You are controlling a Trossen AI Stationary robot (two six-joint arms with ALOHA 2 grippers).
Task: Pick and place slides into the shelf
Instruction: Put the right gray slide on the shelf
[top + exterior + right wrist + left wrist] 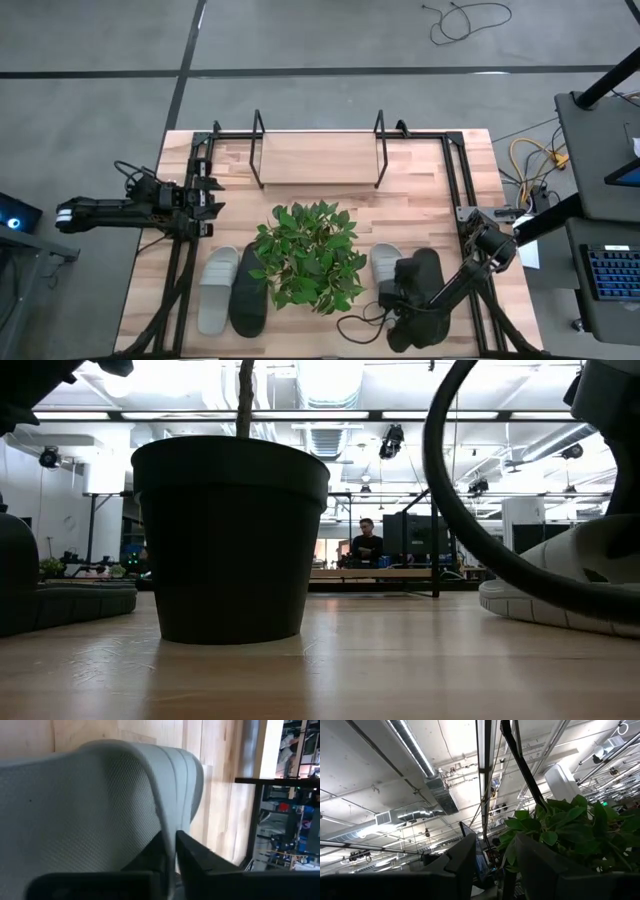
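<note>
A pale wood table (pixel 420 170) is set on grey floor, in a hall with ceiling ducts. Grey and black slides lie either side of a potted plant (pixel 310 255); the shelf (pixel 318 150) stands at the far edge. The right gripper (pixel 172 857) is clamped on a grey slide's (pixel 90 805) ribbed strap, seen only at its wrist. The left gripper (pixel 495 865) is held half-open, empty, beside the plant.

Your wooden table (pixel 420 170) carries the empty shelf (pixel 318 150) by its far edge, a potted plant (pixel 310 255) mid-table, and slides (pixel 232 290) near its front corners.
</note>
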